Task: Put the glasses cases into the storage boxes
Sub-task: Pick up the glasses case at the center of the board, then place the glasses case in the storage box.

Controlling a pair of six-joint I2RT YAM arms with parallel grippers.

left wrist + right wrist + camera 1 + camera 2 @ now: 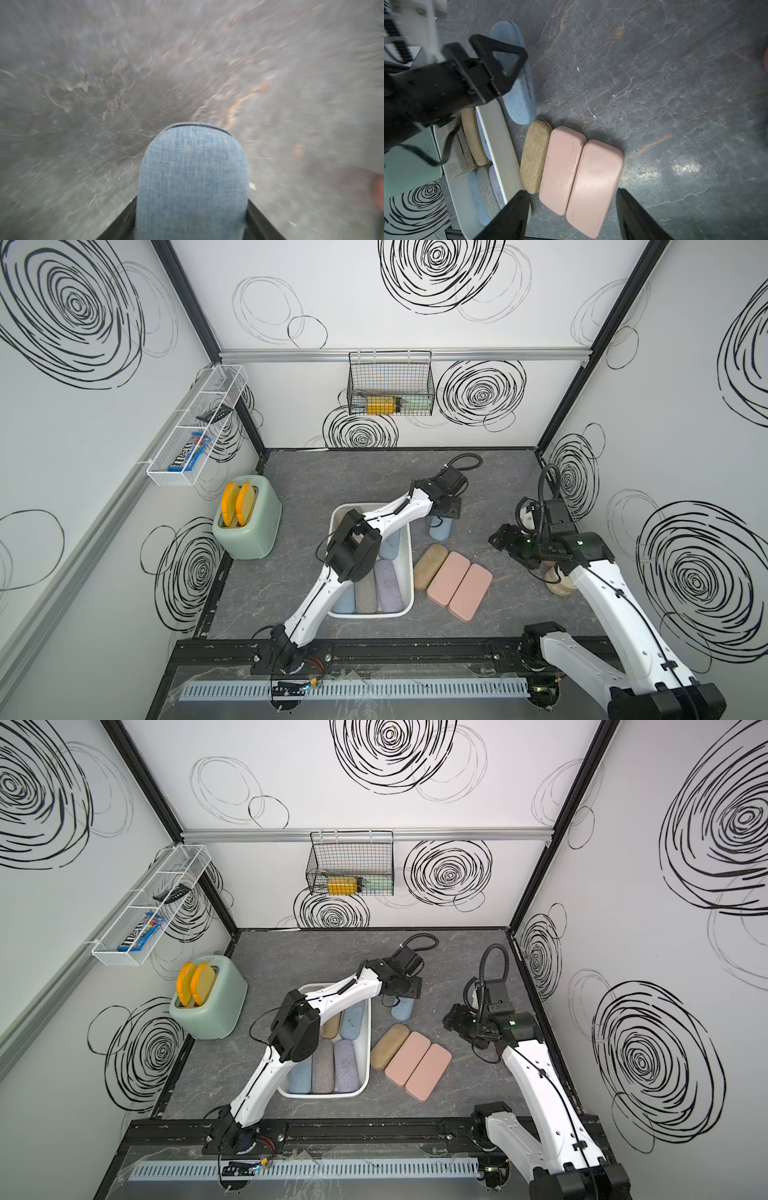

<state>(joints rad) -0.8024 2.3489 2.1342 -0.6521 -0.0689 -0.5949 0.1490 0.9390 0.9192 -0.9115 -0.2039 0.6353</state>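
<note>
The left arm is stretched right across the white storage bin (409, 568), and the left gripper (437, 520) is down on a blue case (442, 531) just past the bin's far right corner. The jaws are clamped tight on that case; the left wrist view shows its rounded end (193, 176) poking out between the dark fingers, with the grey table (104, 83) smeared to a blur behind it. Whether the case is clear of the surface, the views do not show. Over in the bin, 3 cases lie side by side at the near end: blue (344, 598), grey (365, 591) and lilac (389, 585). Beyond them sit another blue one (352, 1022) and a tan one (331, 1026), partly under the arm. Out on the table, just right of the bin, a tan case (430, 566) and 2 pink cases (448, 578) (470, 592) lie in a slanted row, each touching the next. The right gripper (571, 193) hangs above the table to the right of that row, fingers spread wide with nothing between them. At the back left, a green toaster (253, 531) stands well apart from the action.
</note>
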